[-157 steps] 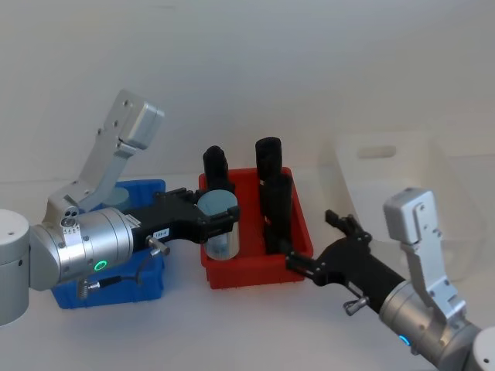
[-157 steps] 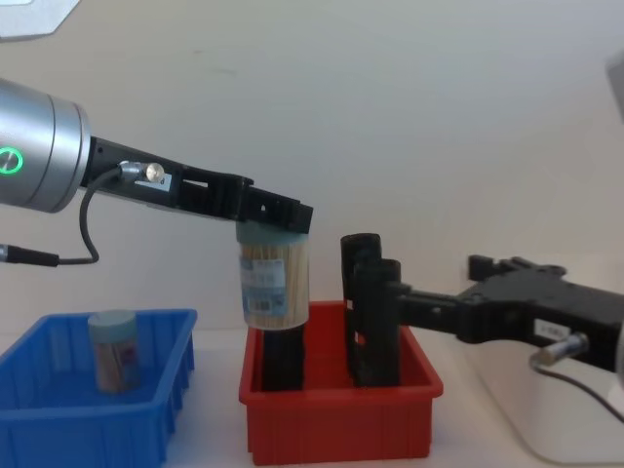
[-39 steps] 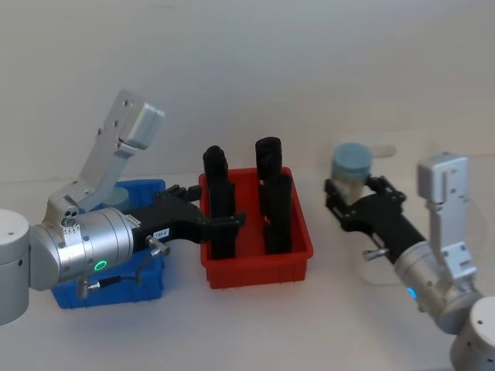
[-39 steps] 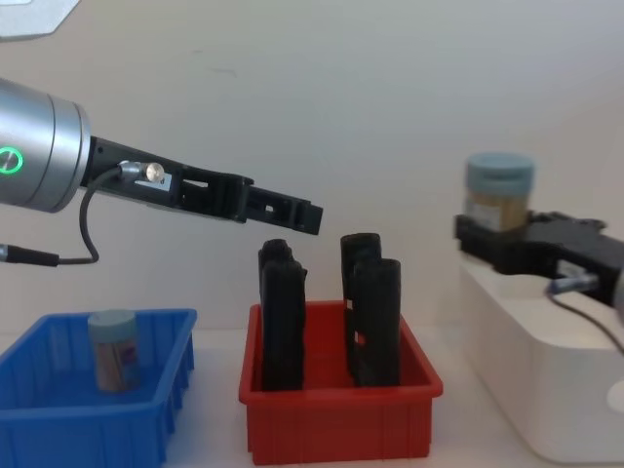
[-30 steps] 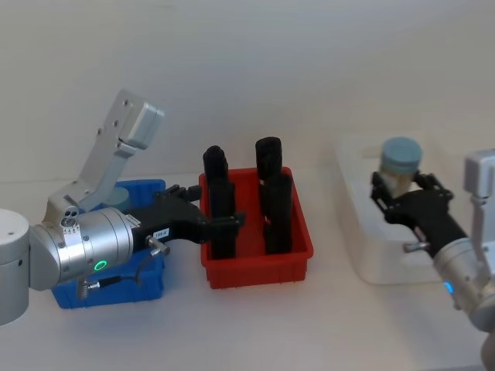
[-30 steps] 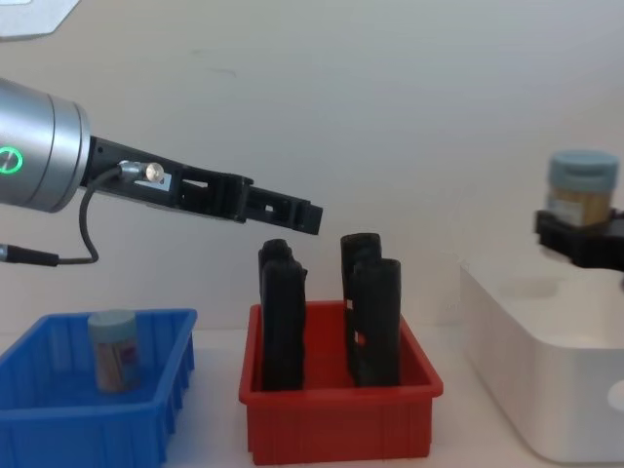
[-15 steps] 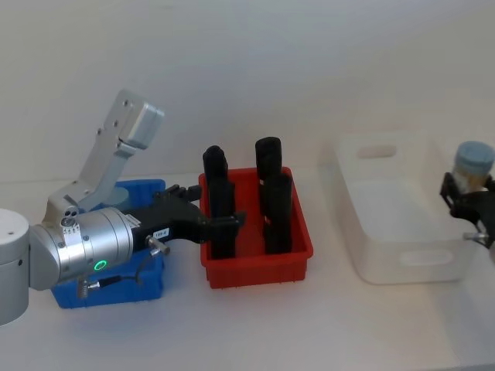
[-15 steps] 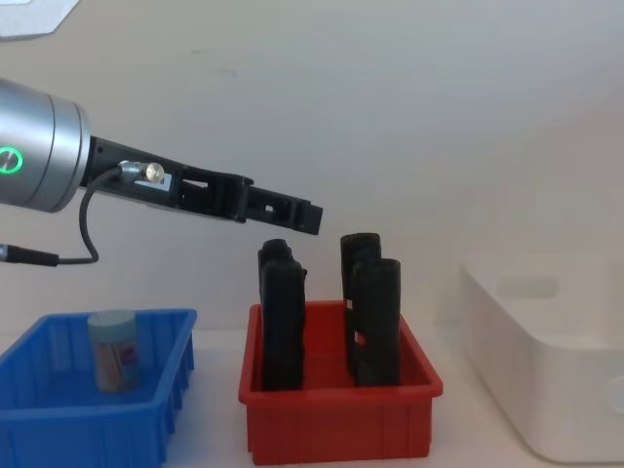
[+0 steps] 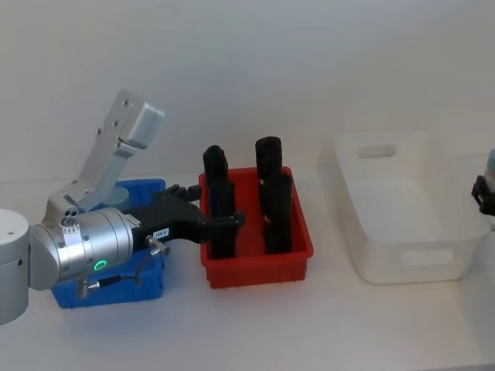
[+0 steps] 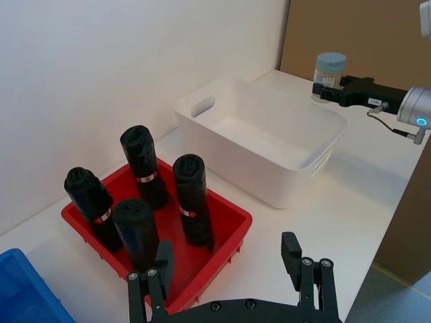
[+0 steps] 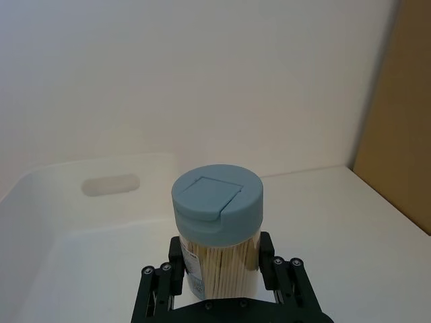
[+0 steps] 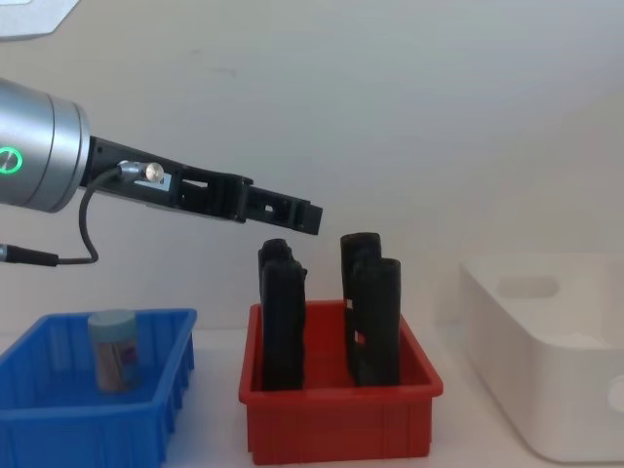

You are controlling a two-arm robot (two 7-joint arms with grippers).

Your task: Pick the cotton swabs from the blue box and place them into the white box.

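**Drop point lying leftward**

The right gripper (image 11: 221, 259) is clamping an upright tub of cotton swabs (image 11: 217, 205) just outside the white box (image 11: 47, 202), which is sitting to its left (right arm nearer). The left gripper (image 10: 225, 262) is hovering open, empty.

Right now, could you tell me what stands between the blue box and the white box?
The red bin, holding four black upright blocks, as the head view shows.

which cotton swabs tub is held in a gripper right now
The cotton swabs tub clamped upright in the right gripper, out past the white box's right side. The other tub stands loose in the blue box.
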